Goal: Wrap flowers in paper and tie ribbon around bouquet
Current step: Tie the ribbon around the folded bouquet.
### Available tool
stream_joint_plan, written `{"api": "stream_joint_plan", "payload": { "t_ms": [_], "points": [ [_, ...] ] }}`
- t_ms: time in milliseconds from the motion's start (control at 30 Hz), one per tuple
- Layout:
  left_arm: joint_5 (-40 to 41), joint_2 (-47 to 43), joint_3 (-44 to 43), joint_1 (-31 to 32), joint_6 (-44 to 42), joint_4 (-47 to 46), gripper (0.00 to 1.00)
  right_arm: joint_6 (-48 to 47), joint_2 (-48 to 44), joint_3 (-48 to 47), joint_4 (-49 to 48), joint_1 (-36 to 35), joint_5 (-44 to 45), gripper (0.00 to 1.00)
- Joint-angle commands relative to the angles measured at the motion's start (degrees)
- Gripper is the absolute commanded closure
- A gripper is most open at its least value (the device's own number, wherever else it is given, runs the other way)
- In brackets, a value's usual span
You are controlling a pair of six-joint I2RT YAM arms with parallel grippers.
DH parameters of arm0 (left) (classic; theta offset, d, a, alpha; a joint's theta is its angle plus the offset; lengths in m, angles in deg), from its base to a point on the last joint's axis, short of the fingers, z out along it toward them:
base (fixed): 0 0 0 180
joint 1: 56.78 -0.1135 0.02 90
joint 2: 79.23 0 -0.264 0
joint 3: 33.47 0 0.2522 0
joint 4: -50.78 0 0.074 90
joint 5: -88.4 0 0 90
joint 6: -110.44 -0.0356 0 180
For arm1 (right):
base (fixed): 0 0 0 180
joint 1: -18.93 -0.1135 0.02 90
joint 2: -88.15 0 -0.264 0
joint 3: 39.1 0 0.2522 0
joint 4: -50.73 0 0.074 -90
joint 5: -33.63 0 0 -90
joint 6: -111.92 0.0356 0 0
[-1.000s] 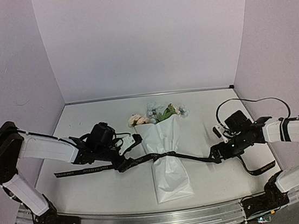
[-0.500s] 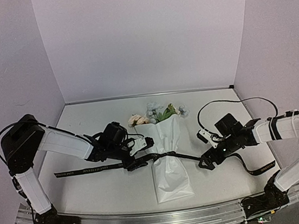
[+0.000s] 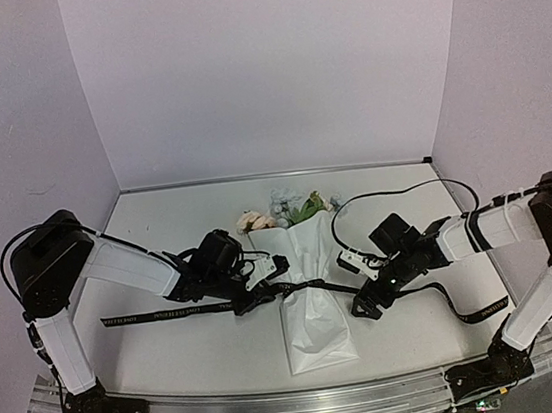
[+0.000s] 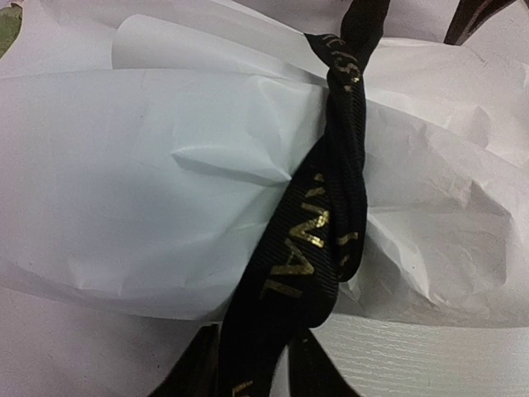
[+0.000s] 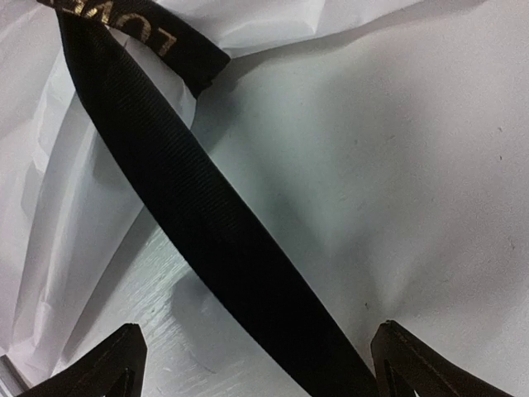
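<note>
The long black lettered ribbon (image 3: 311,285) crosses the white paper-cone bouquet (image 3: 316,327) side to side. One strand runs between the right fingers (image 5: 103,368), which stand apart. The left fingers (image 4: 188,376) flank the other; I cannot tell their grip.

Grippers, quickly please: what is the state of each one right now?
Left gripper: partly open, fingers on either side of the ribbon; grip unclear.
Right gripper: open, holding nothing; the ribbon only passes between its fingers.
</note>
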Motion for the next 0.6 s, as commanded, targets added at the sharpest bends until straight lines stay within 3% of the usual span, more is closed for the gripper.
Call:
{"api": "stream_joint_plan", "payload": {
  "t_ms": [0, 167, 233, 500, 567],
  "points": [
    [2.1, -1.36, 1.42, 0.47, 2.88, -3.77, 0.81, -4.25, 3.13, -3.23, -2.9, -1.24, 5.01, 0.05],
    [3.5, -3.42, 3.06, 0.55, 5.08, -4.67, 0.95, -4.22, 5.41, -4.59, -3.48, -1.93, 7.14, 0.15],
    [4.97, -4.77, 4.02, 0.58, 6.86, -5.58, 0.99, -3.49, 5.8, -5.1, -3.45, -2.18, 7.22, 0.24],
    [10.4, -10.91, 9.86, 0.58, 22.36, -9.89, 1.0, 1.14, 4.49, -6.06, 0.44, -4.21, 6.23, 0.88],
    [11.3, -12.53, 12.21, 0.57, 27.45, -11.45, 1.0, 2.69, 3.53, -6.22, 2.09, -5.3, 6.92, 1.0]
  ]
}}
